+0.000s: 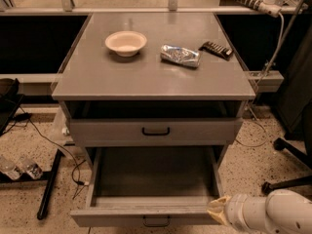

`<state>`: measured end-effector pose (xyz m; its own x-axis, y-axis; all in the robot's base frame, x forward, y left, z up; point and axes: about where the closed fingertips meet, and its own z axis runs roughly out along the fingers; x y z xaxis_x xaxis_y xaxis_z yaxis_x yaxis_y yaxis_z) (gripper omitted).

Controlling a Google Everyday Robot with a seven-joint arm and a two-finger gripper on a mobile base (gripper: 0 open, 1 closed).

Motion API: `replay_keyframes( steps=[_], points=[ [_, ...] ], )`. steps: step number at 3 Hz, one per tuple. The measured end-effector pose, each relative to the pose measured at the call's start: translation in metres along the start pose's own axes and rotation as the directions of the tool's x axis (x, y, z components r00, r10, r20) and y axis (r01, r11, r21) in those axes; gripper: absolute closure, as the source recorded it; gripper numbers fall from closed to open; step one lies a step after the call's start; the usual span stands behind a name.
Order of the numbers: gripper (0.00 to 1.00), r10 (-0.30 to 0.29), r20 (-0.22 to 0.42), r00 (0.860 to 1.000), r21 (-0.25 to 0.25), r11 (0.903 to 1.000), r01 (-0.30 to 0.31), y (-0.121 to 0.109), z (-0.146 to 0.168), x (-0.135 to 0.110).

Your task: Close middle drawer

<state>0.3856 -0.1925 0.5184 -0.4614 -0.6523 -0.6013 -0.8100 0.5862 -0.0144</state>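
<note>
The middle drawer [153,177] is pulled far out of the grey cabinet. Its deep bare grey interior is in view, and its small black loop handle [156,222] sits at the centre of the front, at the bottom edge of the view. My gripper [218,210] is at the bottom right. Its tan tip is against the right front corner of this drawer, with the white arm [273,213] behind it. The drawer above [156,130] stands slightly out, with a black handle.
On the cabinet top [97,77] are a white bowl [126,42], a crumpled foil packet [180,55] and a black object [216,48]. Cables and a black pole [48,184] lie on the floor at left. A chair base [290,165] stands at right.
</note>
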Motion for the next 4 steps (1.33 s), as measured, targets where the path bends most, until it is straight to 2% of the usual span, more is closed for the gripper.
replay_keyframes(
  steps=[1,2,4],
  points=[
    [1.00,-0.012,-0.028,1.000,-0.009,0.9999,0.011,0.008,0.029,0.015],
    [1.00,-0.039,-0.055,0.998,0.008,0.9992,0.039,0.013,0.054,0.027],
    [1.00,-0.066,-0.069,0.995,0.042,0.9968,0.069,0.010,0.089,0.048]
  ],
)
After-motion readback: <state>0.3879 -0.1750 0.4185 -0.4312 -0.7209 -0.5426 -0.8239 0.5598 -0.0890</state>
